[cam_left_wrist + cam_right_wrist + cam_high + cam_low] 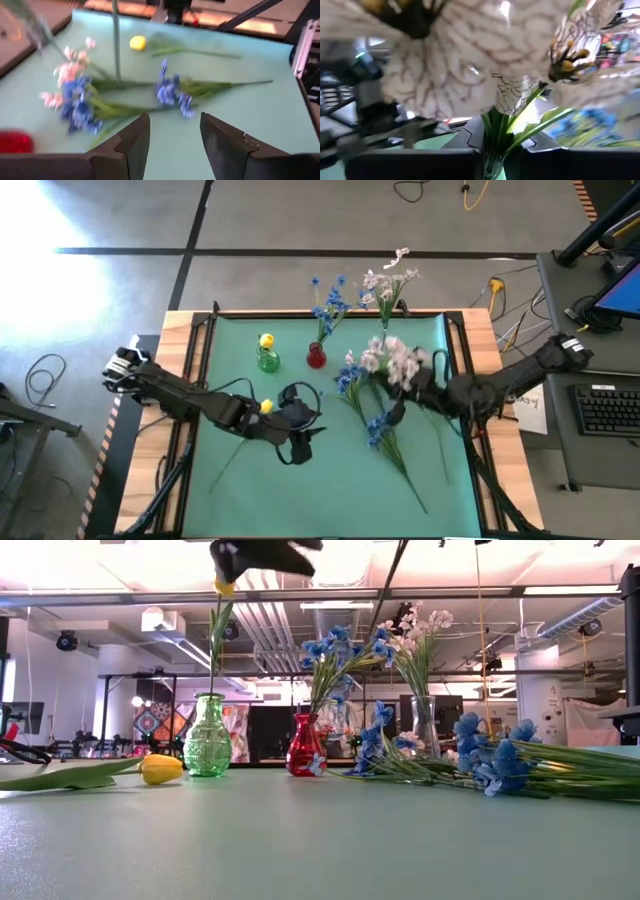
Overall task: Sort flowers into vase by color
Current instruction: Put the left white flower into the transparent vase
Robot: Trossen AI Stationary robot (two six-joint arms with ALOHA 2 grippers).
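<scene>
You have three vases: green (268,361), red (316,358) and clear (424,726). Three yellow tulips: one in the green vase (266,340), one lying just beside the left gripper (296,438), one lying under the right arm. Blue sprays: one in the red vase (327,298), two lying below the right gripper (424,383). Pink-white sprays: one in the clear vase (388,282), one clamped in that right gripper (392,360).
</scene>
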